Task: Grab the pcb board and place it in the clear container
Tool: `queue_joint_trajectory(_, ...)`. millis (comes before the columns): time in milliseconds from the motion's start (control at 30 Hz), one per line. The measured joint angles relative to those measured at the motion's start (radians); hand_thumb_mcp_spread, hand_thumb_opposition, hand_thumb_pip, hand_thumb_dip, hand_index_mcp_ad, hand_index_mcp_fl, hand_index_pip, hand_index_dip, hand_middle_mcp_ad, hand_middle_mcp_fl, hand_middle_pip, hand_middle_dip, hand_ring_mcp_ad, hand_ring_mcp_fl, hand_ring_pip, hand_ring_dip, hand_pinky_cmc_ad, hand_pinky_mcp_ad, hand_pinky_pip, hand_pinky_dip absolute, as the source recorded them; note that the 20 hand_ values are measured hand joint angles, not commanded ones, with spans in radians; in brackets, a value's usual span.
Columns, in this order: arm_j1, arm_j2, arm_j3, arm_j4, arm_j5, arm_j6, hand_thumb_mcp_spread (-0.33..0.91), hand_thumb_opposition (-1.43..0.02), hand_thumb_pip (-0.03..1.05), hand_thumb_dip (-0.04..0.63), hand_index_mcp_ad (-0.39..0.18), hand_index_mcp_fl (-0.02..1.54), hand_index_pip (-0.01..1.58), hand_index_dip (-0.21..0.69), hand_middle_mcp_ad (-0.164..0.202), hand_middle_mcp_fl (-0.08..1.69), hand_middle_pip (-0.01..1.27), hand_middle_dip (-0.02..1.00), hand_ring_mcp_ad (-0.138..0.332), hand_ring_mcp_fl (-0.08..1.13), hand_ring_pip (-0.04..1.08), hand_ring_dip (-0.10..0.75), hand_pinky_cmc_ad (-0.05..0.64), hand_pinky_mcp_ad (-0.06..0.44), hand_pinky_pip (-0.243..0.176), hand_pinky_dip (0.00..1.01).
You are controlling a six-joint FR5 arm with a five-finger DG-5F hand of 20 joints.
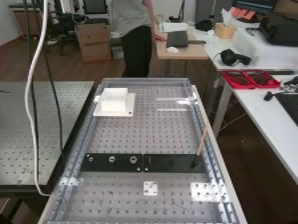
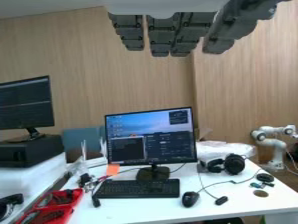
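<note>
Pcb board: I cannot tell for certain which piece it is; the small pale plate (image 1: 151,188) with holes, flat on the perforated bench top (image 1: 126,136) near its close end, is one candidate.
Black plates (image 1: 176,163): end to end across the bench, just beyond the pale plate; round metal parts (image 1: 112,159) sit on one, a thin stick (image 1: 201,142) leans by the other.
Clear container: cannot be told apart from the glare on the bench; its rim and opening want finding before any lift.
White block (image 1: 114,100): on its white base, toward the far end, well apart from the pale plate.
Hand (image 2: 163,36): open, fingers pointing out level and holding nothing, with the desk (image 2: 146,204) and monitor (image 2: 151,137) beyond.
Step in hand: by my reading, the approach; turn the palm to the bench and confirm the board before descending.
Grip: best taken lightly by opposite edges, level, fingertips clear of the stick; pressing on a flat board could skid it.
</note>
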Motion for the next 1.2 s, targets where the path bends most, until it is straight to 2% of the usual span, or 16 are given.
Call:
queue_joint_trajectory(133, 0.0, -0.001, 0.004, -0.003, 0.0, 0.0, -0.01, 0.01, 0.0, 0.003, 0.01, 0.0, 0.01, 0.012, 0.054, -0.01, 0.01, 0.02, 0.009, 0.0, 0.0, 0.012, 0.047, 0.038, -0.01, 0.02)
queue_joint_trajectory(200, 0.0, -0.001, 0.005, -0.003, 0.0, -0.001, 0.06, -0.12, 0.06, 0.003, 0.04, -0.01, 0.01, 0.007, 0.051, -0.01, 0.05, 0.02, 0.0, 0.0, 0.01, 0.0, 0.065, 0.054, -0.01, 0.06)
queue_joint_trajectory(267, 0.0, -0.002, 0.006, -0.004, 0.001, -0.002, 0.1, -0.28, 0.09, 0.007, 0.063, 0.02, 0.04, 0.0, 0.07, -0.01, 0.08, 0.02, 0.042, 0.0, 0.04, -0.019, 0.101, 0.075, -0.01, 0.12)
queue_joint_trajectory(333, 0.0, -0.002, 0.006, -0.004, 0.001, -0.002, 0.11, -0.39, 0.09, 0.007, 0.094, 0.03, 0.05, 0.0, 0.105, -0.01, 0.1, 0.02, 0.096, 0.0, 0.04, -0.026, 0.168, 0.115, -0.037, 0.17)
queue_joint_trajectory(367, 0.0, -0.002, 0.006, -0.004, 0.001, -0.002, 0.11, -0.44, 0.09, 0.007, 0.101, 0.03, 0.05, 0.002, 0.108, 0.0, 0.1, 0.03, 0.113, 0.0, 0.05, -0.037, 0.18, 0.134, -0.04, 0.19)
queue_joint_trajectory(433, 0.0, -0.003, 0.007, -0.004, 0.0, -0.001, 0.12, -0.51, 0.09, 0.007, 0.108, 0.03, 0.05, -0.01, 0.126, -0.01, 0.11, 0.03, 0.14, 0.02, 0.06, -0.038, 0.215, 0.155, -0.07, 0.23)
queue_joint_trajectory(467, 0.0, -0.003, 0.007, -0.004, -0.001, -0.001, 0.14, -0.54, 0.09, 0.007, 0.12, 0.04, 0.06, -0.012, 0.124, -0.01, 0.12, 0.03, 0.155, 0.02, 0.07, -0.045, 0.244, 0.171, -0.075, 0.24)
queue_joint_trajectory(533, 0.0, -0.003, 0.006, -0.004, -0.001, 0.0, 0.14, -0.58, 0.09, 0.007, 0.14, 0.06, 0.07, -0.012, 0.152, -0.01, 0.13, 0.02, 0.166, 0.03, 0.07, -0.049, 0.262, 0.201, -0.079, 0.26)
queue_joint_trajectory(600, 0.0, -0.004, 0.005, -0.002, -0.002, 0.002, 0.13, -0.58, 0.09, 0.007, 0.157, 0.05, 0.07, -0.012, 0.171, -0.01, 0.14, 0.03, 0.188, 0.03, 0.07, -0.049, 0.278, 0.201, -0.087, 0.27)
queue_joint_trajectory(700, 0.0, -0.004, 0.004, -0.001, -0.002, 0.004, 0.13, -0.62, 0.09, 0.007, 0.164, 0.06, 0.08, -0.012, 0.173, -0.01, 0.14, 0.03, 0.202, 0.05, 0.08, -0.049, 0.297, 0.215, -0.106, 0.29)
queue_joint_trajectory(767, 0.0, -0.005, 0.004, 0.0, -0.002, 0.005, 0.13, -0.62, 0.09, 0.007, 0.164, 0.06, 0.09, -0.01, 0.171, -0.01, 0.14, 0.03, 0.199, 0.05, 0.08, -0.049, 0.311, 0.215, -0.106, 0.29)
queue_joint_trajectory(867, 0.0, -0.006, 0.004, 0.0, -0.003, 0.008, 0.13, -0.63, 0.09, 0.007, 0.164, 0.06, 0.09, -0.019, 0.178, 0.02, 0.15, 0.02, 0.218, 0.05, 0.08, -0.049, 0.314, 0.225, -0.108, 0.3)
queue_joint_trajectory(1067, 0.001, -0.014, -0.008, 0.008, 0.006, 0.006, 0.14, -0.65, 0.09, 0.007, 0.169, 0.06, 0.09, -0.021, 0.183, 0.02, 0.16, 0.02, 0.215, 0.05, 0.09, -0.049, 0.328, 0.229, -0.124, 0.31)
queue_joint_trajectory(1200, 0.0, -0.016, -0.039, 0.047, 0.017, -0.004, 0.14, -0.65, 0.09, 0.007, 0.169, 0.06, 0.09, -0.021, 0.178, 0.02, 0.16, 0.02, 0.216, 0.06, 0.09, -0.049, 0.328, 0.232, -0.124, 0.31)
